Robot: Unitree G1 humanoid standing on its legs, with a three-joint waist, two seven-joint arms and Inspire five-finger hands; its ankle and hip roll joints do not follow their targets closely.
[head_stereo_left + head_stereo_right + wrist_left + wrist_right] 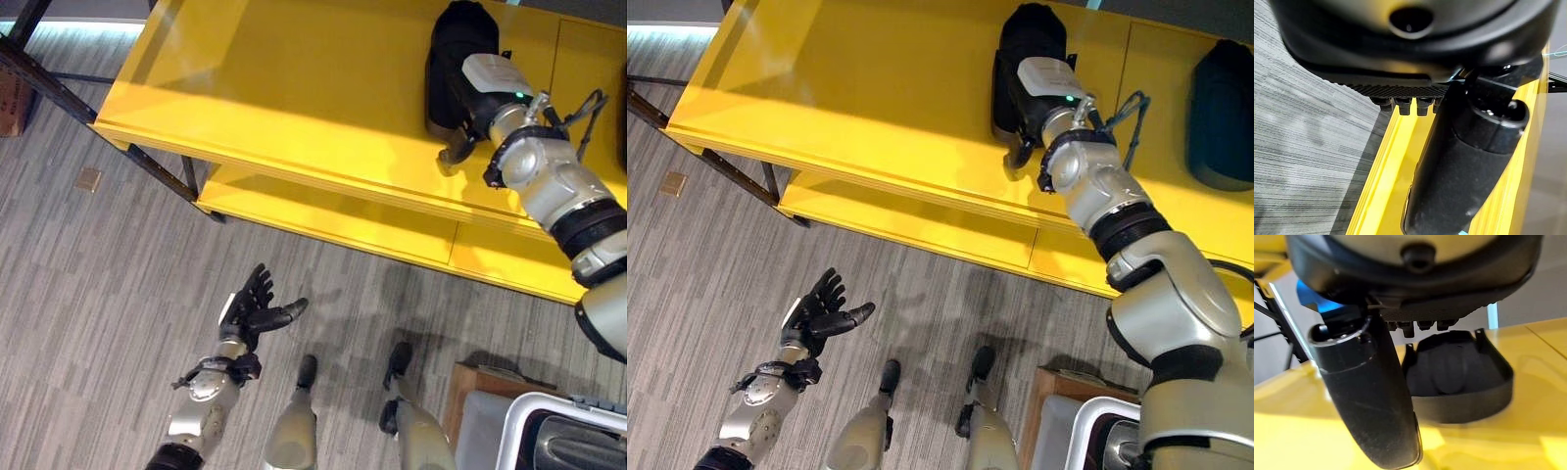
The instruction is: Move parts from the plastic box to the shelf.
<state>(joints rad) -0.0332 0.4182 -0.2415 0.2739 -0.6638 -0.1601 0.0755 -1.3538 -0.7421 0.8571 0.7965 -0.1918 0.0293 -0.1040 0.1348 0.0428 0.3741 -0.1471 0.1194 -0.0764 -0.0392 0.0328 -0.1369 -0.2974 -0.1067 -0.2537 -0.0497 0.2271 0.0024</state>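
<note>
A black moulded part (462,24) lies on the top board of the yellow shelf (294,88). My right hand (451,108) hovers over the part's near end. In the right wrist view the part (1459,377) rests on the board just past the straight fingers and thumb (1371,401), with nothing gripped, so the hand is open. A second dark part (1220,108) lies further right on the same board. My left hand (250,308) hangs low over the floor, open and empty. The white plastic box (563,431) sits at the lower right with dark parts inside.
A lower yellow shelf board (323,211) runs under the top one. A black metal frame (59,88) stands to the left. A brown box (480,382) sits beside the plastic box. A small tan square (88,179) lies on the grey floor.
</note>
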